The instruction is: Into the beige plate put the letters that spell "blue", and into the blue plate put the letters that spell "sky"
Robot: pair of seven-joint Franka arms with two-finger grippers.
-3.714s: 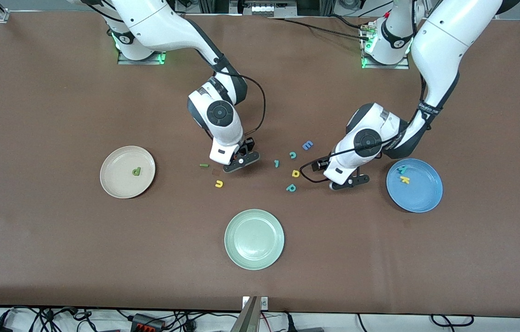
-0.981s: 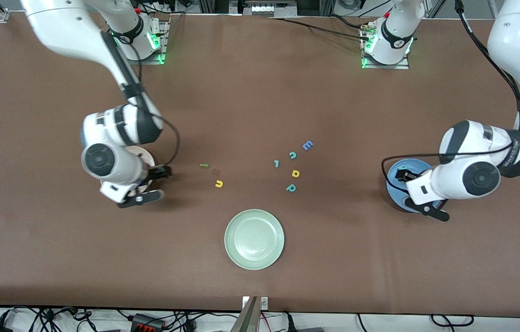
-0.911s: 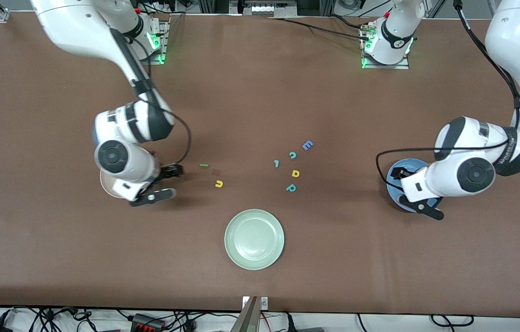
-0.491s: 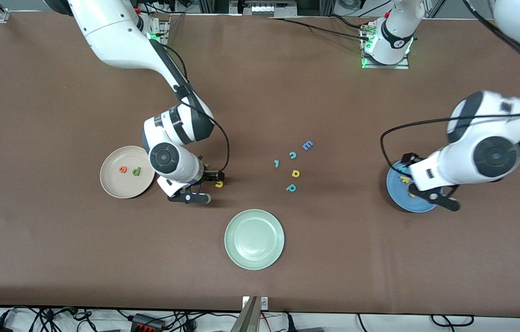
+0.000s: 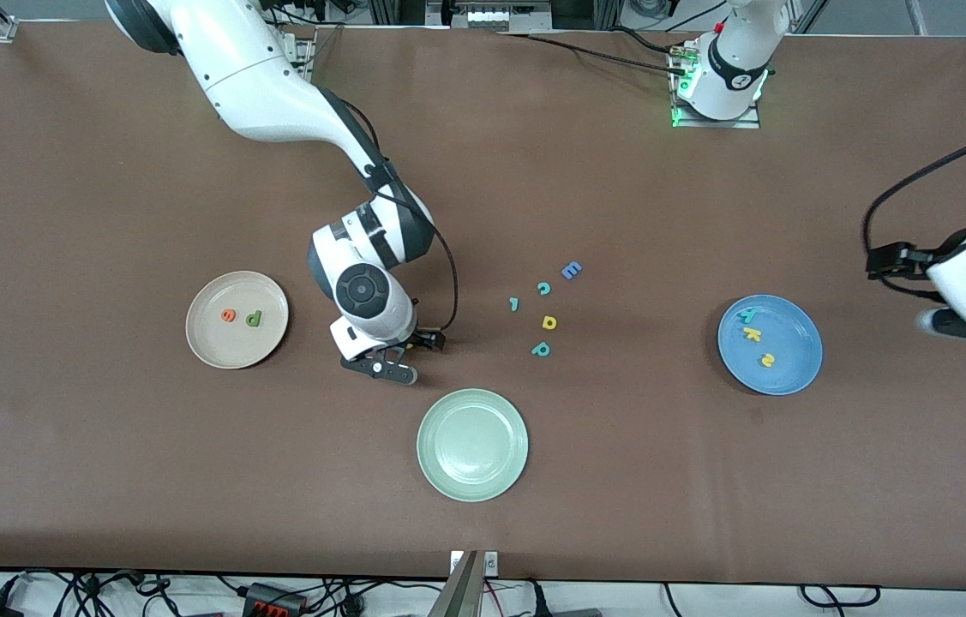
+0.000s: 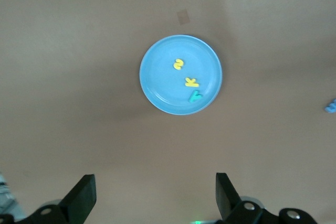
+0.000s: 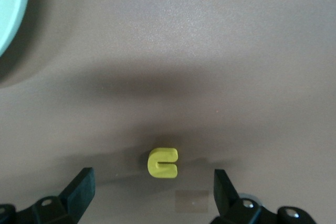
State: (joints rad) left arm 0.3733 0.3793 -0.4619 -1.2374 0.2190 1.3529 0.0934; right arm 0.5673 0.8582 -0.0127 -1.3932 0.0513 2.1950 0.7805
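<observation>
Front view, beige plate (image 5: 213,347): seen toward the right arm's end of the tabletop (image 5: 105,480); orange e (image 5: 229,315) and dark green d (image 5: 254,319) lie in it.
Front view, blue plate (image 5: 783,377): seen toward the left arm's end; teal y (image 5: 747,314), yellow k (image 5: 753,333) and yellow s (image 5: 766,361) lie in it.
Front view, right gripper (image 5: 405,356): held low over the tabletop between the beige plate and the loose letters; green l not visible.
Front view, left gripper (image 5: 920,296): held up over the tabletop beside the blue plate.
Front view, pale green plate (image 5: 472,484): noted nearer the camera than the loose letters.
Left wrist view, fingers (image 6: 84,198): spread wide, nothing held; the blue plate with its three letters is seen below.
Right wrist view, fingers (image 7: 81,187): spread wide, nothing held; yellow u (image 7: 163,162) lies on the tabletop between them.
</observation>
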